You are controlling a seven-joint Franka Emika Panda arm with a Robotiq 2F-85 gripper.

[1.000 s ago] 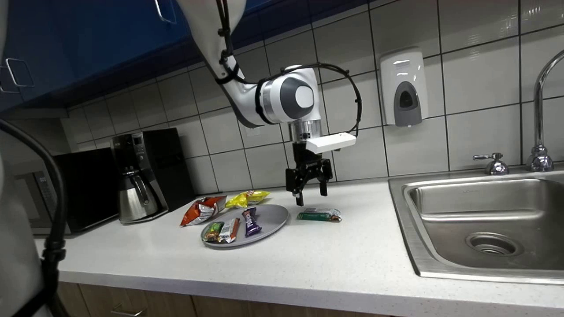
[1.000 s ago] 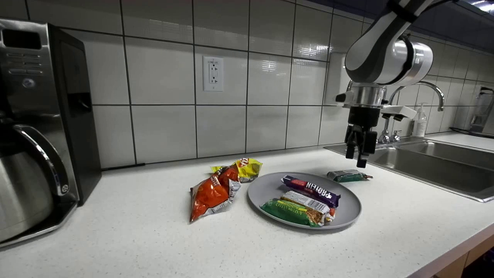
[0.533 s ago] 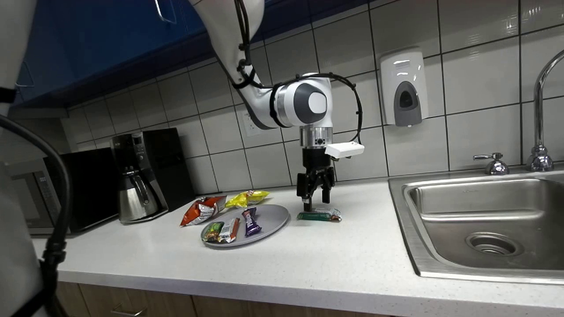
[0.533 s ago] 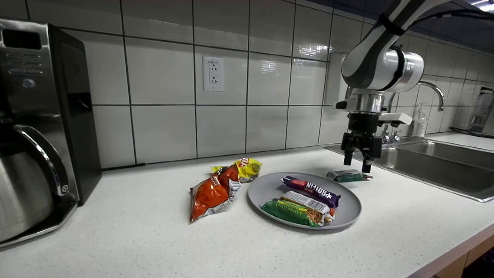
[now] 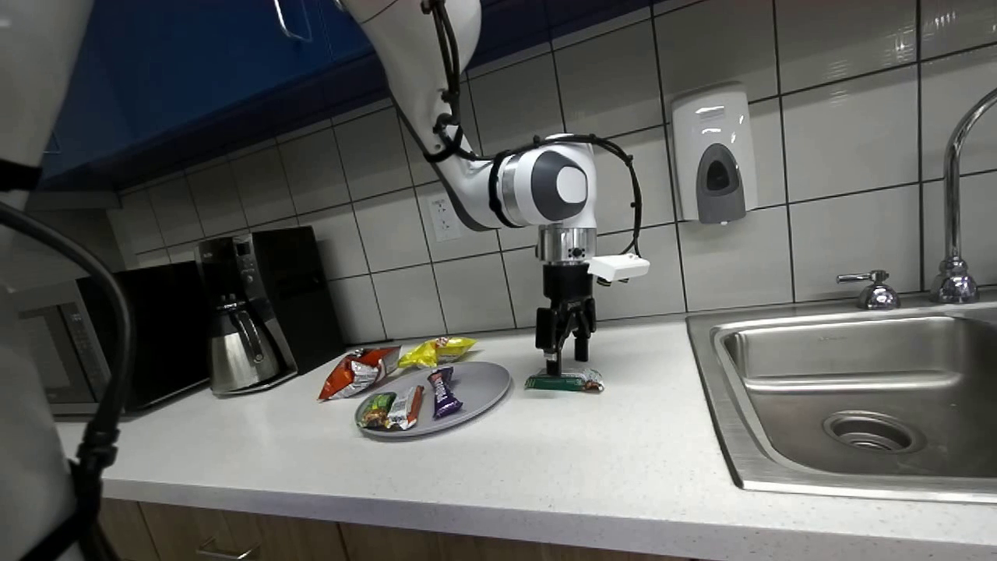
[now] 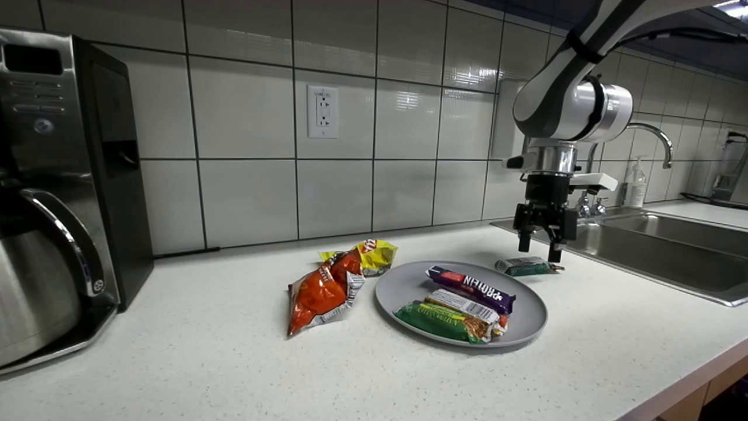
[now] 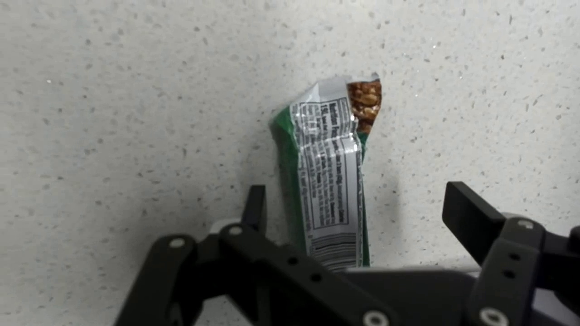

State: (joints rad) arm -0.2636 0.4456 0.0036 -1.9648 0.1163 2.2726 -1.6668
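Note:
A green and silver wrapped bar lies on the white counter; it shows in both exterior views (image 5: pixel 572 381) (image 6: pixel 525 267) and in the wrist view (image 7: pixel 328 176). My gripper (image 5: pixel 568 361) is open and empty, pointing straight down just above this bar. It also shows in an exterior view (image 6: pixel 539 251). In the wrist view the fingers (image 7: pixel 356 197) are on either side of the bar, apart from it, with the bar nearer the left finger. The bar's near end is hidden behind the gripper. Whether the fingertips touch the counter I cannot tell.
A grey plate (image 5: pixel 487 387) (image 6: pixel 403 286) beside the bar holds a purple bar (image 6: pixel 473 289), a green bar (image 6: pixel 438 321) and a silver-backed bar (image 6: pixel 461 304). Behind it lie red (image 5: pixel 358 372) and yellow (image 5: pixel 438 352) snack bags. A coffee maker (image 5: pixel 269 296) and a sink (image 5: pixel 705 343) flank the counter.
My gripper has come down towards the green and silver bar and turned about the vertical. It has moved rightward in an exterior view. The bar and the plate have not moved.

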